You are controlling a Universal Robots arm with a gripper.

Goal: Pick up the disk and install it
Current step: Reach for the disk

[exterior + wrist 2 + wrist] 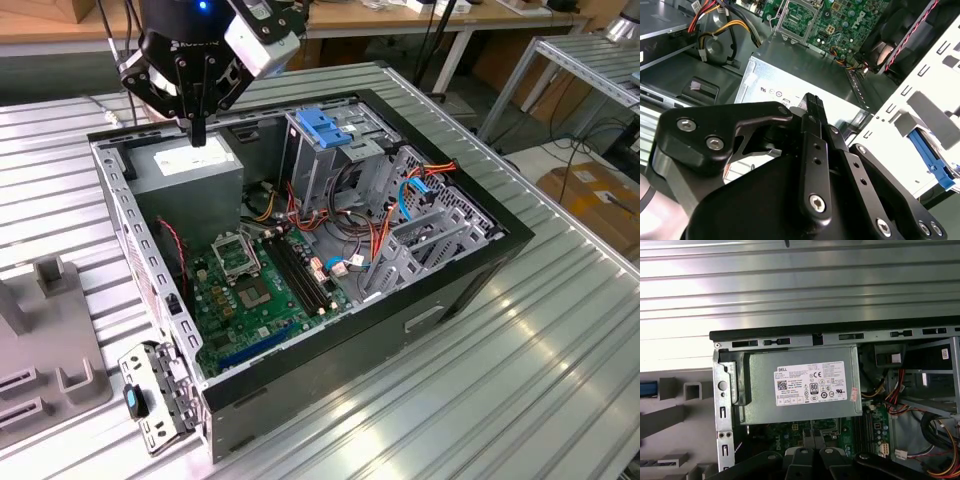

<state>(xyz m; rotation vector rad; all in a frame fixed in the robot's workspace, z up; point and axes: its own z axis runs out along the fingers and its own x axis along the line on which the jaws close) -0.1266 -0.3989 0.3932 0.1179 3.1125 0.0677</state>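
Disk: I judge the blue strip at the border of the first wrist view to be one rail of the disk [647, 388]; I cannot be certain.
Disk's place: on the grey fixture [50, 340] beside the open computer case [455, 285], well apart from the gripper.
Disk's look: too little shows to tell its metal body or label.
Gripper [197, 136]: hangs over the grey power-supply box [190, 172] inside the case, fingers together, nothing between them.
Step in hand: by my reading, the pick-up is not yet made and nothing is installed.
What a grasp calls for: fingers parted and squared to the disk's edges.
Destination: probably the drive cage [322, 165], topped with blue plastic.
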